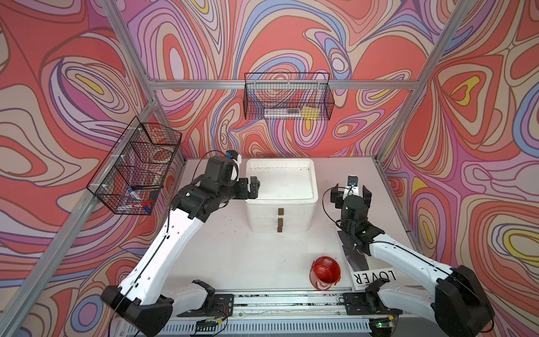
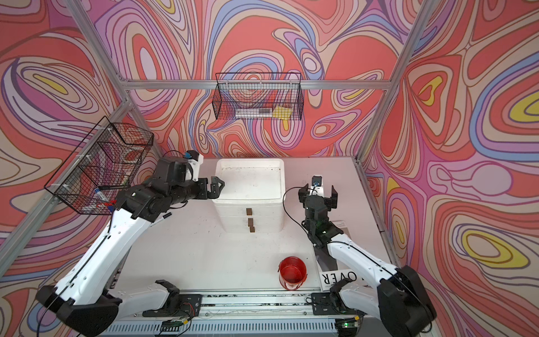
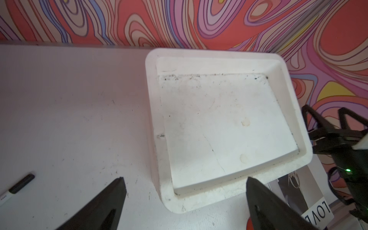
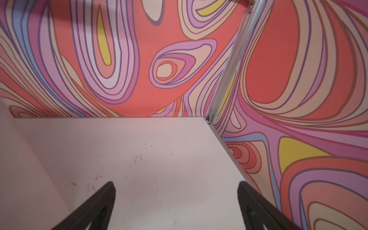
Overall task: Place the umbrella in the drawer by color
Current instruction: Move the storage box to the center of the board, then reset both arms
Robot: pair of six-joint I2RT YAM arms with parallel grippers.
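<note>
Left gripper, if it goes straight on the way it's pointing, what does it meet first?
Likely the white drawer unit: the open left gripper aims at its near rim. Height is unclear; it might instead pass above the top tray.

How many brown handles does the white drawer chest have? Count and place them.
3. A top handle, a middle handle and a bottom handle sit in one column down the front of the drawer chest. None seems hidden.

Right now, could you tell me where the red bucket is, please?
In both top views the red bucket stands near the front edge of the table on the robot's right side, beside the LOVER card.
</note>
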